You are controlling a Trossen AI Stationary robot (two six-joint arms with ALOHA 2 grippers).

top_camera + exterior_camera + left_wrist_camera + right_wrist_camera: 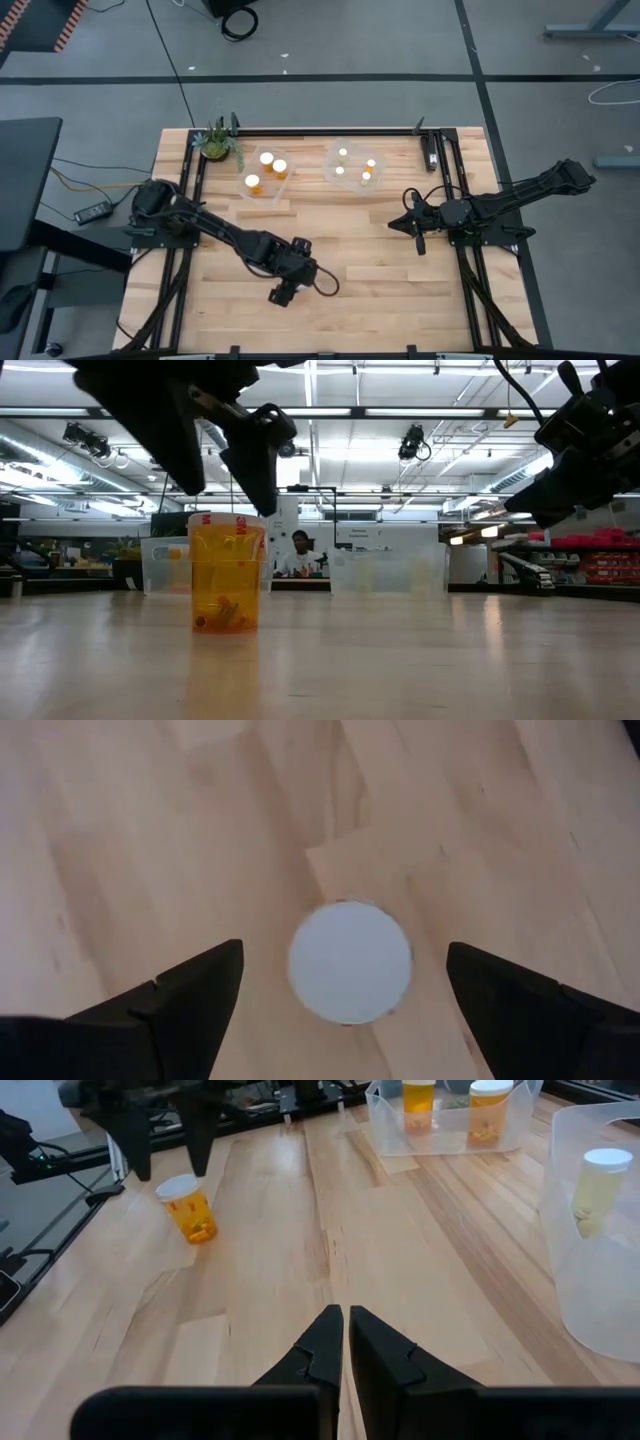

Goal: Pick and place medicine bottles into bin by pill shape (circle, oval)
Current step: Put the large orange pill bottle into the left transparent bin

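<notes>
One amber medicine bottle (227, 575) with a white cap (350, 962) stands upright on its base on the wooden table, near the front middle. My left gripper (344, 948) hangs open straight above it, pointing down, one finger on either side of the cap and clear of it. In the high view my left gripper (283, 292) hides the bottle. My right gripper (345, 1340) is shut and empty over the table's right part (415, 225). The right wrist view also shows the bottle (188, 1208).
A square clear bin (265, 178) at the back holds three bottles. A round-cornered clear bin (353, 165) beside it holds several. A small green plant (215, 140) stands at the far left corner. Bare wood lies between the two arms.
</notes>
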